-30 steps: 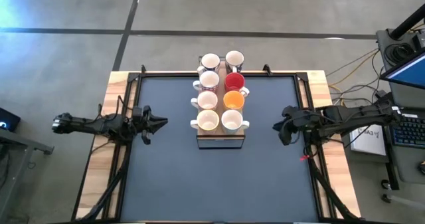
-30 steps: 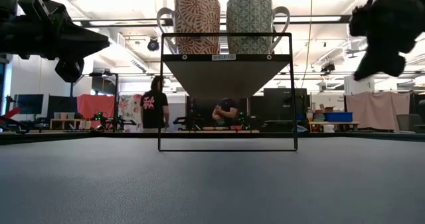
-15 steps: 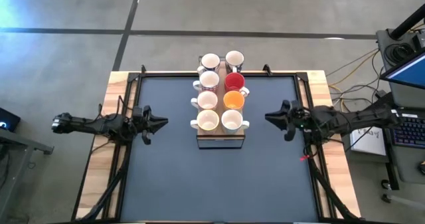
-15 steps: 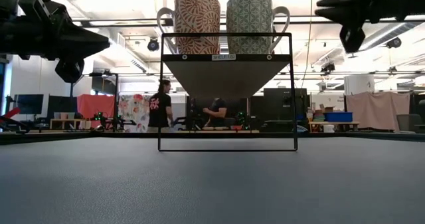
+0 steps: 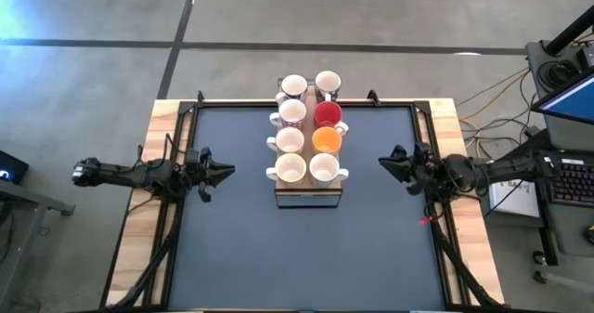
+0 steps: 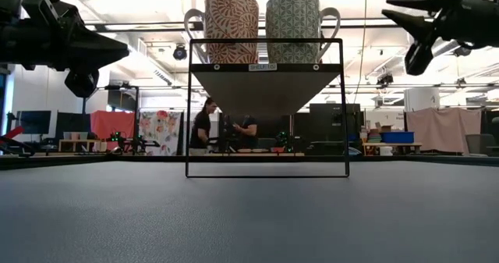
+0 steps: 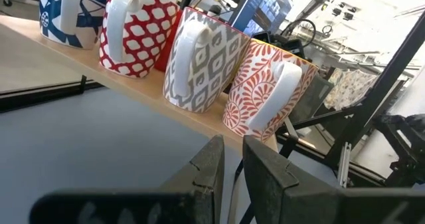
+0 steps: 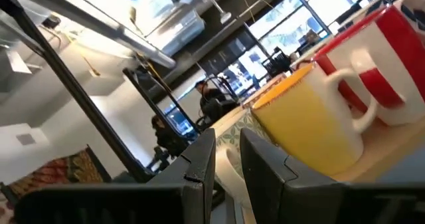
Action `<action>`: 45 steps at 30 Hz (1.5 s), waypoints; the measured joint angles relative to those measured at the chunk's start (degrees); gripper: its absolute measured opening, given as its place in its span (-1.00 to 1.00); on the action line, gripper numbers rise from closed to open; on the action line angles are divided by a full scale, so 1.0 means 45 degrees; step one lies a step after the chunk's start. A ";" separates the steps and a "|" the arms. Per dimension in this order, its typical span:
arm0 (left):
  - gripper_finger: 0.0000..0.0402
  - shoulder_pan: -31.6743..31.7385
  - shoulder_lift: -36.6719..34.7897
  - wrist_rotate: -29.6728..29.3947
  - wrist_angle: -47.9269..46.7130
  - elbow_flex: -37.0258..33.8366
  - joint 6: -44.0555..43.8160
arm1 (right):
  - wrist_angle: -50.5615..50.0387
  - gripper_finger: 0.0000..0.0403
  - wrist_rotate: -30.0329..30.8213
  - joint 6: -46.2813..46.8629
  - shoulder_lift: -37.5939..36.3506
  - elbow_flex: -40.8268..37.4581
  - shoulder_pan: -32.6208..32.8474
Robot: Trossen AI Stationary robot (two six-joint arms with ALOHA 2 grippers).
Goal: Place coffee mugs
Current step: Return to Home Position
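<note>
Jaws on both arms are closed and empty, left arm (image 5: pixel 139 174) at mid-left, right arm (image 5: pixel 473 169) at mid-right of the high view. Eight coffee mugs (image 5: pixel 290 168) fill the shelf (image 5: pixel 309 199) at upper centre. Best to retract each arm level and outward, clear of the handles.
</note>
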 joint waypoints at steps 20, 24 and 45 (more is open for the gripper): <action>-0.81 0.0000 0.0000 -0.0005 -0.0004 0.0000 0.0000 | -0.0813 -0.70 -0.0031 -0.0333 -0.0763 -0.0003 0.0000; -0.81 0.0005 0.0000 -0.0004 -0.0001 0.0000 0.0000 | -0.0813 -0.70 -0.0031 -0.0333 -0.0763 -0.0003 0.0000; -0.81 0.0005 0.0000 -0.0005 -0.0004 0.0000 0.0000 | -0.0813 -0.70 -0.0031 -0.0333 -0.0758 -0.0007 0.0000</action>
